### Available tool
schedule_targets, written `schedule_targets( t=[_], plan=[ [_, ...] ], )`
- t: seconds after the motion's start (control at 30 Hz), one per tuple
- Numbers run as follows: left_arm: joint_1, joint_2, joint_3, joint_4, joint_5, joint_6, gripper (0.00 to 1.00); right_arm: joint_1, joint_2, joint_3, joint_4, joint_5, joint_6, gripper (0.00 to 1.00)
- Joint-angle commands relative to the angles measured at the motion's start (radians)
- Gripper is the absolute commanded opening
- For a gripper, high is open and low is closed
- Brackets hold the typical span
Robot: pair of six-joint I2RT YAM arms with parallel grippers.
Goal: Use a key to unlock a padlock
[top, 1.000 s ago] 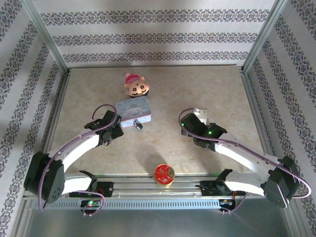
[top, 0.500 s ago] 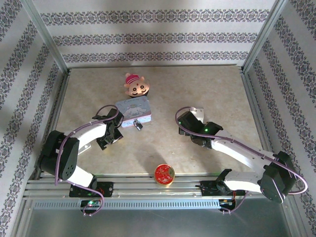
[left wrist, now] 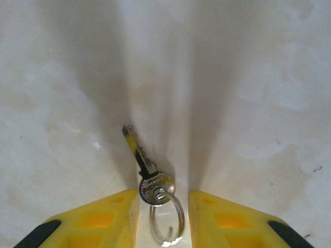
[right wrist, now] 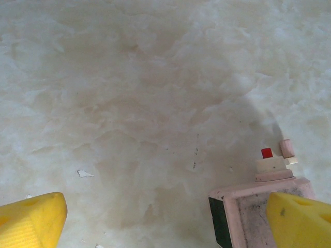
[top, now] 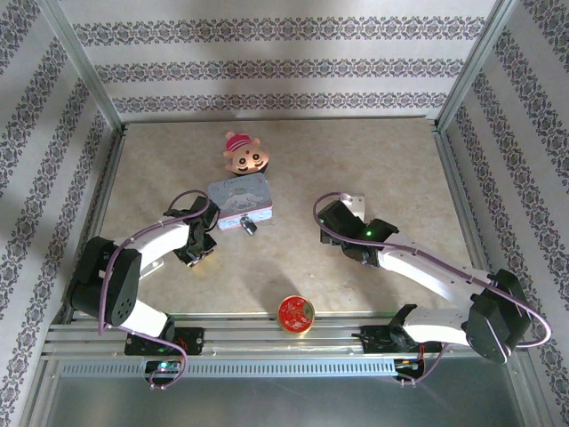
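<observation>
Left gripper (left wrist: 164,200), jaws narrow, straddles the key (left wrist: 147,168) on the table (left wrist: 248,77) — whether it grips, I cannot tell. Right gripper (right wrist: 165,209) wide, empty — padlock (top: 248,227) just beside the tin (top: 238,197).

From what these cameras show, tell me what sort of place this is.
Probably a robot test cell: a marbled table boxed in by metal posts and patterned walls, left arm and right arm bolted on.

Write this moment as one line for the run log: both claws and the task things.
left claw: key between jaws, on table | right claw: open, over table | padlock: by tin, untouched
</observation>
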Motion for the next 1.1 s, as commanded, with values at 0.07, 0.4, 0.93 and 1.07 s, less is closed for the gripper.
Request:
schedule_targets(
  t=[0.07,0.4,0.93,1.07],
  plan=[
    [0.014,-0.059,-0.027,-0.035,0.020,-0.014,0.26,0.015,0.020,0.034,0.011,-0.003,0.009,0.98],
    [0.013,-0.104,-0.056,0.000,0.065,-0.023,0.09,0.022,0.052,0.049,0.015,-0.004,0.005,0.98],
    [-0.026,-0.197,-0.079,0.156,0.187,0.032,0.00,0.033,0.042,0.006,0.071,-0.131,0.039,0.98],
    [-0.040,-0.222,-0.074,0.196,0.232,-0.008,0.00,0.038,0.016,-0.067,0.227,-0.244,0.040,0.98]
  ],
)
